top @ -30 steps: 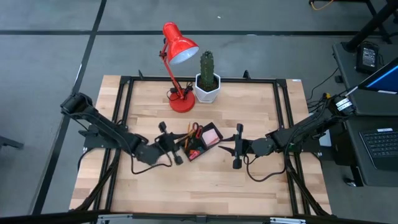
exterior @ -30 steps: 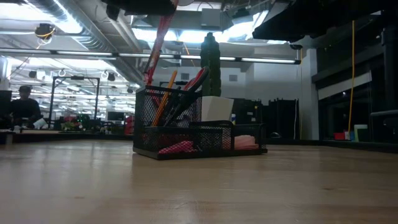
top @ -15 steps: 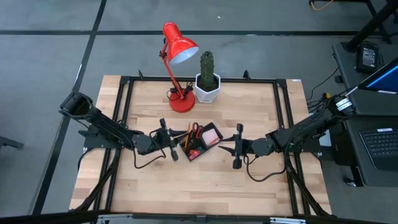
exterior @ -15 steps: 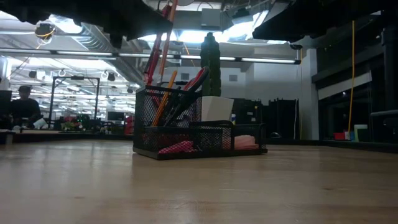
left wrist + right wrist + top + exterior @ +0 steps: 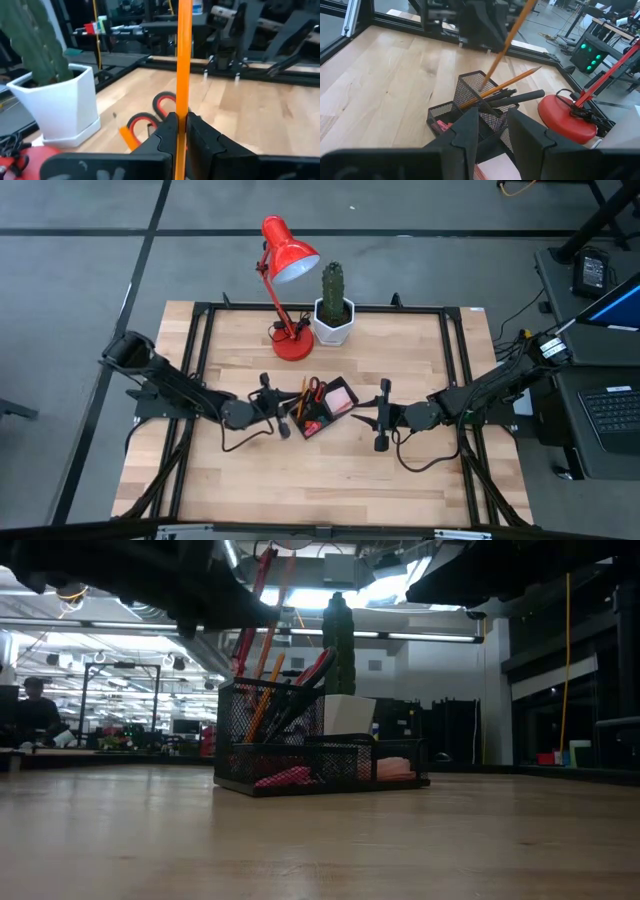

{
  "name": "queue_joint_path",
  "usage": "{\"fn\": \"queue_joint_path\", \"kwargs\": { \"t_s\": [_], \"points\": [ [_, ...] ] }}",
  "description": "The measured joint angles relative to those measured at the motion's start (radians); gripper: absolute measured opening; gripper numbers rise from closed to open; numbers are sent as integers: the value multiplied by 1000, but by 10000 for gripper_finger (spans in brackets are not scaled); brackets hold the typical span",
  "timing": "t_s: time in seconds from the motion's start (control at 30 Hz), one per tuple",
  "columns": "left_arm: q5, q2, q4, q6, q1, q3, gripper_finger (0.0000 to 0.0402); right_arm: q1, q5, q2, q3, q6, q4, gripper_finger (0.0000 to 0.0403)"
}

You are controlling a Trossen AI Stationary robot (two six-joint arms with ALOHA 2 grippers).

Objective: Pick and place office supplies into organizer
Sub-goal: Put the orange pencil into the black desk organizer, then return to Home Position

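The black mesh organizer (image 5: 322, 410) stands mid-table, and the low view shows it as organizer (image 5: 315, 745). It holds red-handled scissors (image 5: 162, 103), an orange pencil (image 5: 516, 79), a black pen (image 5: 520, 97) and a pink sticky-note pad (image 5: 341, 397). Small pink pieces (image 5: 285, 778) lie in its low tray. My left gripper (image 5: 272, 402) is at the organizer's left side, shut on a second orange pencil (image 5: 183, 60). My right gripper (image 5: 381, 420) waits open to the organizer's right, and the right wrist view shows the gripper (image 5: 495, 131) empty. My left gripper pinches the second orange pencil's shaft (image 5: 181, 107) between its two fingers, which lie across it. The pencil stands steeply tilted. In the right wrist view its shaft (image 5: 506, 44) slants down into the organizer's tall mesh cup (image 5: 476, 89). The lower end is hidden inside the cup.
A red desk lamp (image 5: 285, 270) and a cactus in a white pot (image 5: 334, 308) stand at the far side, behind the organizer. A black frame (image 5: 200, 320) runs round the tabletop. Bare wood lies near and to both sides.
My left gripper has come down a little, carrying the pencil. In the low view the arm has come lower into the picture and the held pencil now shows above the mesh cup. The right arm has kept still.
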Motion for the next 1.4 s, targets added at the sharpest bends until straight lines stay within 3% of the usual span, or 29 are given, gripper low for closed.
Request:
{"fn": "queue_joint_path", "kwargs": {
  "t_s": [0.27,0.63,1.03,1.4],
  "points": [
    [5,96,26,-79,29,0,24,0,0,0,0,0,0,108],
    [5,110,14,-150,19,0,25,0,0,0,0,0,-5,108],
    [-10,110,-8,-185,22,0,81,0,0,0,0,0,-4,108],
    [40,-81,23,71,-9,1,77,0,0,0,0,-27,30,108]
  ]
}}
